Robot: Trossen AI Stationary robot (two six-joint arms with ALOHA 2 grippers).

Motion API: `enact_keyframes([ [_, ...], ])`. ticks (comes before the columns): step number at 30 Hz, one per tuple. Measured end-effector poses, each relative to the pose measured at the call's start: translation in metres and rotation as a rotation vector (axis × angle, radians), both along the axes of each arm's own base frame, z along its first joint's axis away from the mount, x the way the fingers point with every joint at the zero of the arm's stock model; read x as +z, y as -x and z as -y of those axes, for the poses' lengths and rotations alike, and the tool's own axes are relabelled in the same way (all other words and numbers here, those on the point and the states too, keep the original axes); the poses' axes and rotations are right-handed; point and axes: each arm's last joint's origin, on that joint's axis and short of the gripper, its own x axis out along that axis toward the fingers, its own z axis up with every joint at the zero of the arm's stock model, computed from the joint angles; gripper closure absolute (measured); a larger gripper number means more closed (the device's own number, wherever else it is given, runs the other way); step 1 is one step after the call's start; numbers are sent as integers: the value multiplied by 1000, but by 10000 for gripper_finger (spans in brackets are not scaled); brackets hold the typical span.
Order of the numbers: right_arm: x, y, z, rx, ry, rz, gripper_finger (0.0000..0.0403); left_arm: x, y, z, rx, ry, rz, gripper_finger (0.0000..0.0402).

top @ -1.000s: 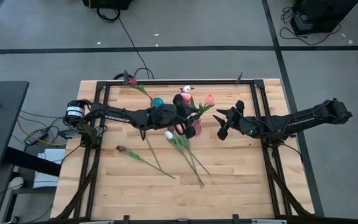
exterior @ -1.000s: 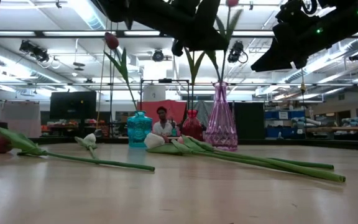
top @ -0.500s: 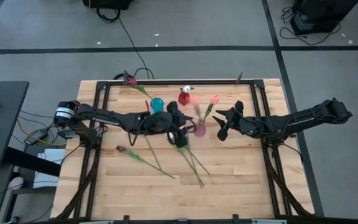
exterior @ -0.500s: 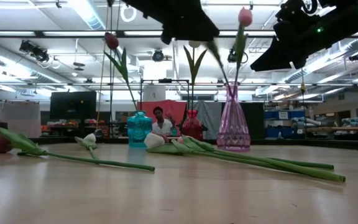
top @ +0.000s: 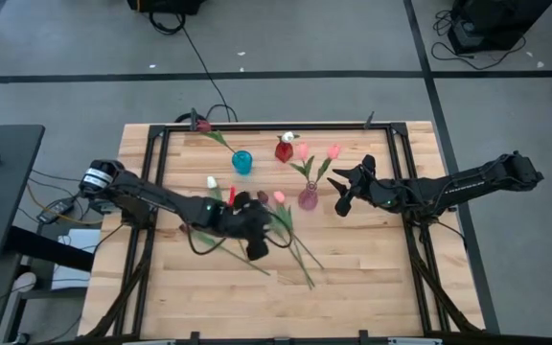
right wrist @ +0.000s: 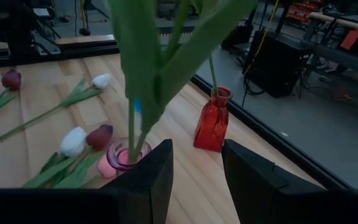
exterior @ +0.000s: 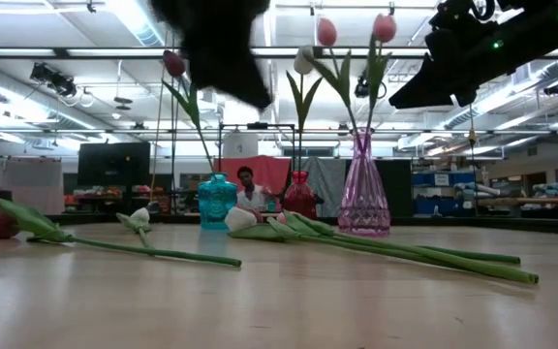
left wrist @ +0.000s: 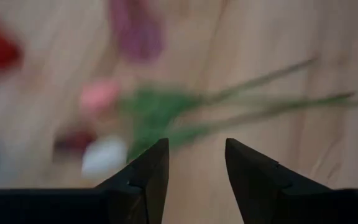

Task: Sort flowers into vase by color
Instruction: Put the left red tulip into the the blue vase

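Observation:
A pink vase (top: 308, 198) holds two pink tulips (exterior: 325, 31). A blue vase (top: 242, 161) holds a maroon one, and a red vase (top: 284, 151) a white one. Loose flowers lie flat on the table: a white head (top: 212, 182), a maroon head (top: 264, 196), a pink head (top: 279, 197) and a maroon one (top: 185, 228) at the left. My left gripper (top: 256, 249) hangs open over their stems, with nothing between its fingers (left wrist: 151, 171). My right gripper (top: 343, 197) stands open just right of the pink vase (right wrist: 124, 155).
The loose stems (top: 300, 259) fan toward the table's near edge. A black frame (top: 161, 144) runs along the table's far and side edges. Bare wood lies at the near left and near right. A person (exterior: 252, 189) sits in the room behind the vases.
My left gripper has let go of a pink tulip, which now stands in the pink vase beside the other. It has then drawn back from the vase toward the table's near left and tipped downward over the loose stems. The pink vase has shifted slightly.

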Motion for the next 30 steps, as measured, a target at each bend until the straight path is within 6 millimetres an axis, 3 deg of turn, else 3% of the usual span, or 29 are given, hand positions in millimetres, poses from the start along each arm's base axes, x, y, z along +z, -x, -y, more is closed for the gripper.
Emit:
enact_keyframes([
  [6, 1, 0, 0, 12, -6, 7, 253, -24, 32, 17, 250, 143, -181, 238],
  [11, 0, -1, -1, 25, -9, 6, 253, -41, 48, 33, 292, 251, -261, 238],
  [19, 0, -1, -1, 25, -8, 5, 253, -47, 69, 35, 346, 162, -399, 238],
  [25, 1, -1, -1, 24, -10, 13, 253, -47, 74, 49, 383, 211, -358, 238],
  [30, 2, -1, -1, 24, -12, 29, 253, -47, 76, 59, 531, 337, -293, 238],
])
